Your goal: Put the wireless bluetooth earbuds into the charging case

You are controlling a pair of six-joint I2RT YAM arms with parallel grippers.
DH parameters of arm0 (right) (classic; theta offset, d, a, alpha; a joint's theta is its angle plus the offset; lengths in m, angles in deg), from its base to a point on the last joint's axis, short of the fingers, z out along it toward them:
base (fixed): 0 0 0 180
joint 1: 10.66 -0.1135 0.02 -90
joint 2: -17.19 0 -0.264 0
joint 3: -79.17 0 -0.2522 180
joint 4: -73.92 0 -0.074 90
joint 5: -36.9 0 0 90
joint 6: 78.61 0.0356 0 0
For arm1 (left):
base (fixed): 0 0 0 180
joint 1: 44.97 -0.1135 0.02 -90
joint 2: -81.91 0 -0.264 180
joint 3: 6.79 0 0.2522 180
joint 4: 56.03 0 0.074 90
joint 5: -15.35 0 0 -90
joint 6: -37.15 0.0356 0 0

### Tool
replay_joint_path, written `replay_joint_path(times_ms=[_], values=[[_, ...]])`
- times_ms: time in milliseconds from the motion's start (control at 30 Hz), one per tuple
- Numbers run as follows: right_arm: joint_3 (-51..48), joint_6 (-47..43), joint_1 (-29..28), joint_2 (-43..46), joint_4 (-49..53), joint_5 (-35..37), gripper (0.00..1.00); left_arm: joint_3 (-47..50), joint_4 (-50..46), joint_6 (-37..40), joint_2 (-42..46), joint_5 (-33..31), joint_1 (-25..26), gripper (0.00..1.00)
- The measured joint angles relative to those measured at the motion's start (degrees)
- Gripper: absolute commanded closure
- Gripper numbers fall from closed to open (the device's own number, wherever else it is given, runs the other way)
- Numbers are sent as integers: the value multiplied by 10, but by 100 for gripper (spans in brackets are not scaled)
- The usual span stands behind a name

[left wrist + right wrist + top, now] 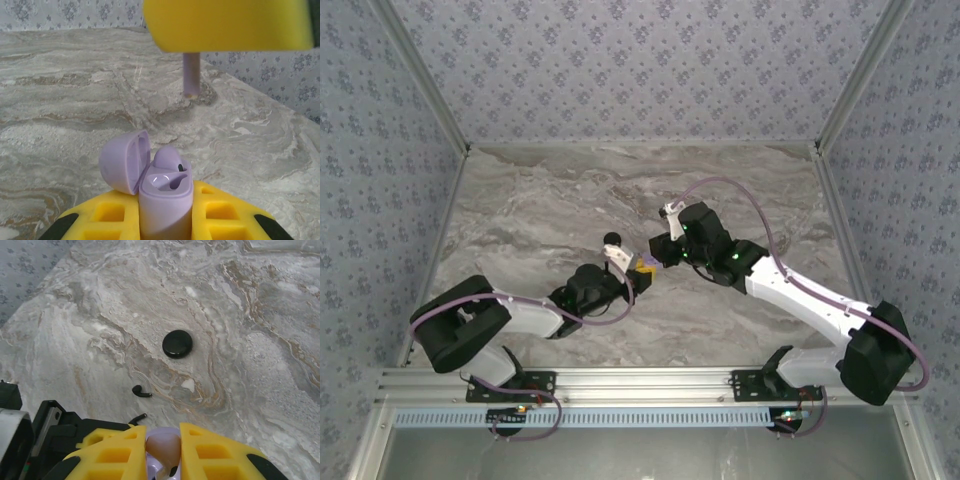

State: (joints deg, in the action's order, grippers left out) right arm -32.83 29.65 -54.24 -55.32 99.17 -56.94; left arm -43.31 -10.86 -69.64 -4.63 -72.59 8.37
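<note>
Centrally, the two grippers meet tip to tip over the marbled table [520, 220].

Left gripper [165, 222]: its yellow pads [107, 217] are clamped on the body of an upright lilac case [165, 205]. The lid [122, 162] stands open toward 9 o'clock. A lilac earbud [167, 157] appears seated in the far well, though the view is too close to be sure.

Right gripper [162, 432]: its fingers are pressed onto a second lilac earbud [162, 446]. From the left wrist, its stem [191, 75] hangs at 1 o'clock of the open case, apart from it.

Outward on the table, from the right wrist:
- A black earbud [141, 391] lies near, at 11 o'clock of the right gripper.
- A second black earbud [139, 417] lies at 10 o'clock, just beside the finger and partly hidden.
- The black charging case [177, 344] lies flat at 12 o'clock, farther out.

From above, that black case sits at 10 o'clock of the joined tips.
</note>
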Motion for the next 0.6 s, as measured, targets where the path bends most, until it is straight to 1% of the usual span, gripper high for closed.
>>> replay_joint_path(times_ms=[267,600], values=[[0,-3,-5,2,-11,3,80,-26,15,-3,-2,-2,0,84],[0,-4,-6,7,-10,16,80,-29,17,-5,-2,-10,0,84]])
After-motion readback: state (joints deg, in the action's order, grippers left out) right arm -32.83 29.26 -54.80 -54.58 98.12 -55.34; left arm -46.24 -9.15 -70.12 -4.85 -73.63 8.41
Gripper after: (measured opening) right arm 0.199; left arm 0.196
